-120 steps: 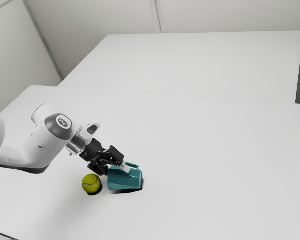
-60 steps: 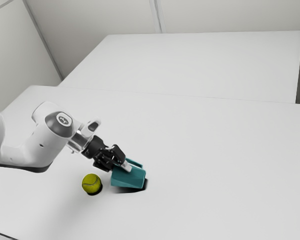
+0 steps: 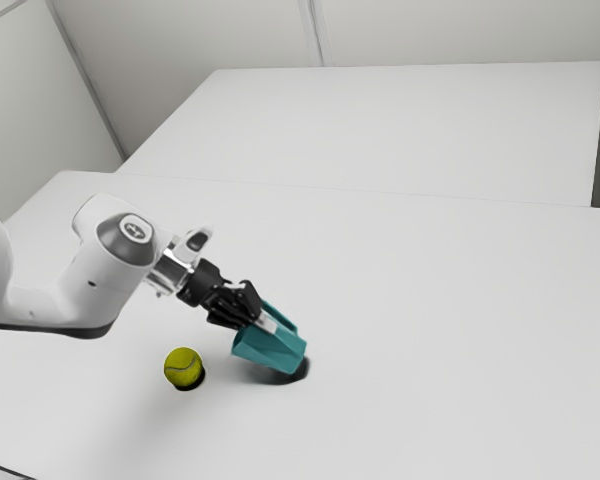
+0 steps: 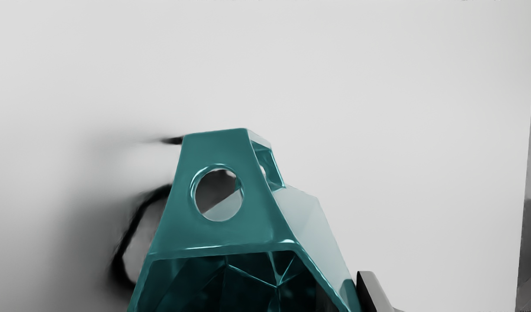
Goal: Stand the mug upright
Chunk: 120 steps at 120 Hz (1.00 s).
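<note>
Claw (image 3: 266, 325) holds 1 tilted mug (image 3: 273, 350), with 1 tennis ball (image 3: 183, 368) nearby.

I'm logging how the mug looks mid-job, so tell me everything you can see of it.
The mug is glossy teal, perhaps ceramic or plastic, with flat facets. Its mouth is open, showing a darker faceted inside. The angular handle has a round hole through it and sits on the mug's upper side. The mug is tilted, not upright, its mouth end toward the arm. The gripper meets it; whether its base touches the table is unclear.
</note>
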Motion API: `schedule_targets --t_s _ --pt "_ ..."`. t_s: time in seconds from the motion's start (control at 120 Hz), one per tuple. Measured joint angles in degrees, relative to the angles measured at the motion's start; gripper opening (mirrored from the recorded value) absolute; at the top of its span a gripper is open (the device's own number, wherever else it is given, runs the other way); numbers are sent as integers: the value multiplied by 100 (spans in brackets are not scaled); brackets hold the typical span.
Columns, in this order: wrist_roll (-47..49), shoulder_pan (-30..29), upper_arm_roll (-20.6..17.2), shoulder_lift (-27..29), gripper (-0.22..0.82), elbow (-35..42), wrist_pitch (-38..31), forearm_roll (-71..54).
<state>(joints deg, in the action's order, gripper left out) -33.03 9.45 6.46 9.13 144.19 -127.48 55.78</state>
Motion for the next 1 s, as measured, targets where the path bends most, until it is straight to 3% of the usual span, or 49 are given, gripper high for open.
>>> schedule_targets --t_s 0.3,0.567,1.0 --pt "36 -8 -271 140 -17 -398 -92 -274" --pt "212 -98 -264 167 -17 -946 -100 -2165" --pt "488 -57 -94 -691 -17 -1874 212 -4737"
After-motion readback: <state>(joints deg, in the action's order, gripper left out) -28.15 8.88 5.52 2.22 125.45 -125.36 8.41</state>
